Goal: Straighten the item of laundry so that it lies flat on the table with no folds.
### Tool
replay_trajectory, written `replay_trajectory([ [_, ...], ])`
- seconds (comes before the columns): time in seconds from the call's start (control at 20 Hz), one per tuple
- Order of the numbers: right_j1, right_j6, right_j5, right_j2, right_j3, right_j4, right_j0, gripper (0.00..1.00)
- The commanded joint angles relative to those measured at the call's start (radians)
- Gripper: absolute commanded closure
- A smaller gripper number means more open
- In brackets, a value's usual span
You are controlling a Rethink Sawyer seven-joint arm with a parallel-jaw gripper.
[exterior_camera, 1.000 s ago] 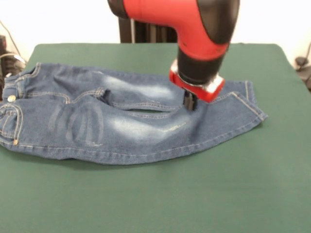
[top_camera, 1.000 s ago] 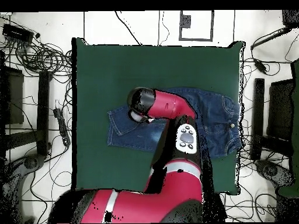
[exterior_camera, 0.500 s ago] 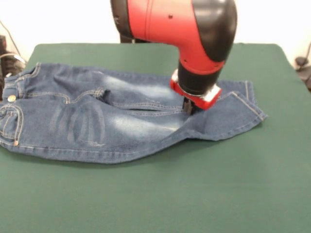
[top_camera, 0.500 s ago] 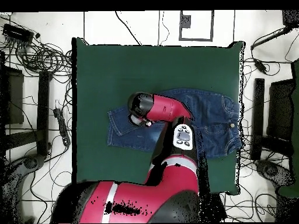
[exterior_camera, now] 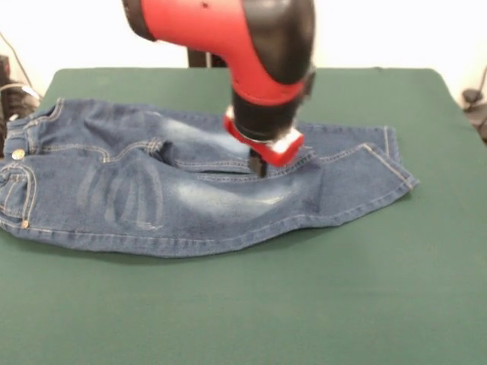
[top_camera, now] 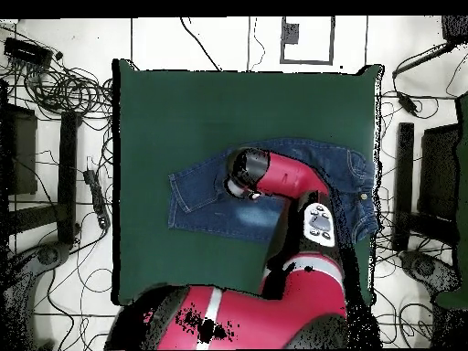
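The item of laundry [exterior_camera: 152,198], a small pair of blue jeans, lies across the table [exterior_camera: 319,304] with its waistband at the left edge and both legs pointing right. My gripper [exterior_camera: 259,166] stands on the cloth where the two legs meet, its dark fingers pressed together and empty. A small ridge of fabric bunches just right of it. In the overhead view the jeans [top_camera: 201,196] reach the table's right edge, and the arm's red wrist [top_camera: 251,174] hides the gripper.
Cables and dark equipment [top_camera: 55,82] crowd the floor around the table. A dark object [exterior_camera: 11,99] sits just off the table's left side, beside the waistband. Green cloth shows on every side of the jeans but the waistband end.
The gripper has travelled left along the legs toward the crotch. The near leg's cloth shifted with it, and its lower edge, pulled up half a second ago, has dropped back.
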Motion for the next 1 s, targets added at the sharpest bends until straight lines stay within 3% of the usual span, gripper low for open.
replay_trajectory([
  [0.05, -0.135, 0.053, 0.081, 0.022, 0.106, -0.016, 0.018, 1.0],
  [0.45, -0.185, 0.192, 0.18, 0.011, 0.093, 0.045, 0.085, 1.0],
  [1.0, -0.141, 0.278, 0.062, 0.013, 0.138, 0.108, 0.151, 1.0],
])
